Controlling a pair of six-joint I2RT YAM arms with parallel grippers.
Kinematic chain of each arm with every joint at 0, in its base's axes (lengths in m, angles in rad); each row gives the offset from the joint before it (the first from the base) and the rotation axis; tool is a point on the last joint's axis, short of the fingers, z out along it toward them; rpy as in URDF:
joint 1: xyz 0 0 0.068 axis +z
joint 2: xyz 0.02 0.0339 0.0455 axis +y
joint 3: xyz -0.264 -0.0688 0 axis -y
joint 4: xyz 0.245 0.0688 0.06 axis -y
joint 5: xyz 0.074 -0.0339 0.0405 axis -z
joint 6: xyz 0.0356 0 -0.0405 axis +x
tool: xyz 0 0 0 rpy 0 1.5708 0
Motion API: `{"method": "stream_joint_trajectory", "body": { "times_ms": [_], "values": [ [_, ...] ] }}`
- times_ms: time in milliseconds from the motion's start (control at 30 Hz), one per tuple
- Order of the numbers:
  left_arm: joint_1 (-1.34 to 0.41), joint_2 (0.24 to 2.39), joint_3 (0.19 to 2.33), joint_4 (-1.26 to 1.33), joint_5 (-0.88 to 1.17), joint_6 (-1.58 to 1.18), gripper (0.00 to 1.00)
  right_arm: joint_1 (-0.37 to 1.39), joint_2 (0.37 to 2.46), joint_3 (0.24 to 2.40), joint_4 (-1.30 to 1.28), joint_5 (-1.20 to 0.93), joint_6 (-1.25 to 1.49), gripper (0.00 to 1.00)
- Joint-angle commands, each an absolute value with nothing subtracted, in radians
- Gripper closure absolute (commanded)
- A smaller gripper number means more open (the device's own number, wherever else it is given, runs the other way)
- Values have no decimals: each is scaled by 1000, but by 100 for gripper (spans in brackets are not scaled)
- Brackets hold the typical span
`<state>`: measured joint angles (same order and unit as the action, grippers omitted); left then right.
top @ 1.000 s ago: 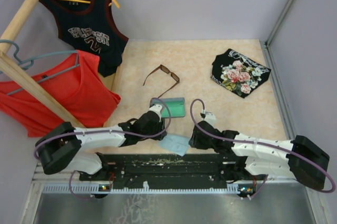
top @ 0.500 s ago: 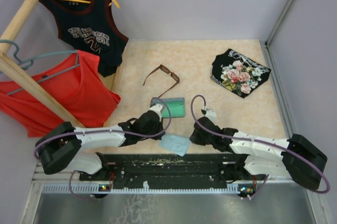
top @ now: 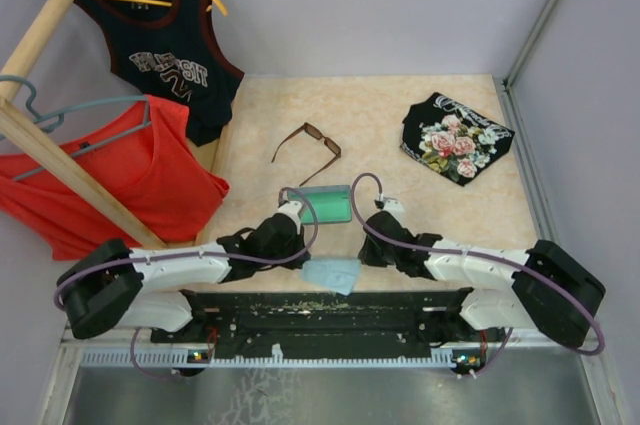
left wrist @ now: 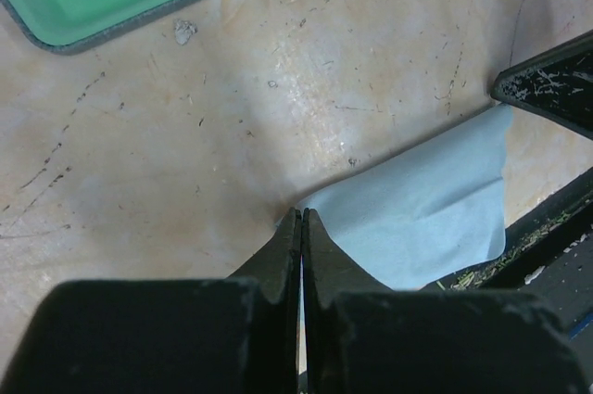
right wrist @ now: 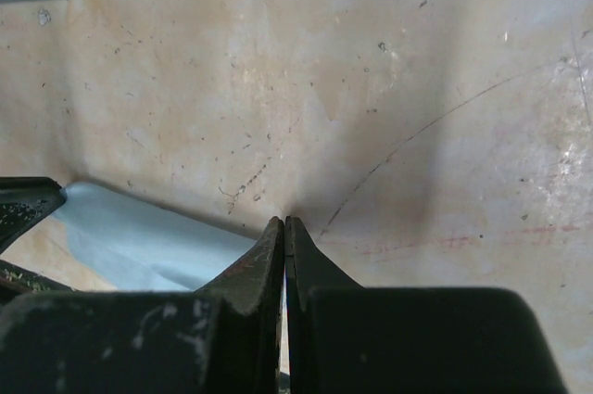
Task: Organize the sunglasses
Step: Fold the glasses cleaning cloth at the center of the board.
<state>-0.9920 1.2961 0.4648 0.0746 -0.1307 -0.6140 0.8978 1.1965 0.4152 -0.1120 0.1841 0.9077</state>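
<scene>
Both tools clenched shut – near edge
My left tool (left wrist: 301, 220) and right tool (right wrist: 283, 223) sit at opposite ends of the blue cloth (left wrist: 417, 218) – sunglasses (top: 308, 148) lie open on the worktop (top: 380, 115), left of centre.

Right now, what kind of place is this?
Probably a robot practice booth dressed like a closet: a wooden rack holding a black shirt and a red shirt, grey walls, and a left arm and right arm bolted to the table.

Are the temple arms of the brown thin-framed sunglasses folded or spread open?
Spread open: in the top view both slim temple arms of the brown sunglasses stick out away from the dark lenses.
</scene>
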Motion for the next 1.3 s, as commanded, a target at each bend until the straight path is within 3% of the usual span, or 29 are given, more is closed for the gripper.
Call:
{"method": "stream_joint_trajectory", "body": {
  "times_ms": [0,200,333,567,1267],
  "values": [
    [-986,1264,451,46,-144,-650,100,884,1226,486,-92,194,850,99],
    [-986,1246,435,18,-164,-674,100,884,1172,477,-118,179,840,81],
    [-986,1246,432,9,-179,-677,100,884,1093,442,-132,158,853,75],
    [-986,1248,422,1,-190,-685,100,885,1031,403,-117,62,880,73],
    [-986,1255,423,4,-190,-683,100,885,1216,416,-26,-16,891,70]
  ]
}}
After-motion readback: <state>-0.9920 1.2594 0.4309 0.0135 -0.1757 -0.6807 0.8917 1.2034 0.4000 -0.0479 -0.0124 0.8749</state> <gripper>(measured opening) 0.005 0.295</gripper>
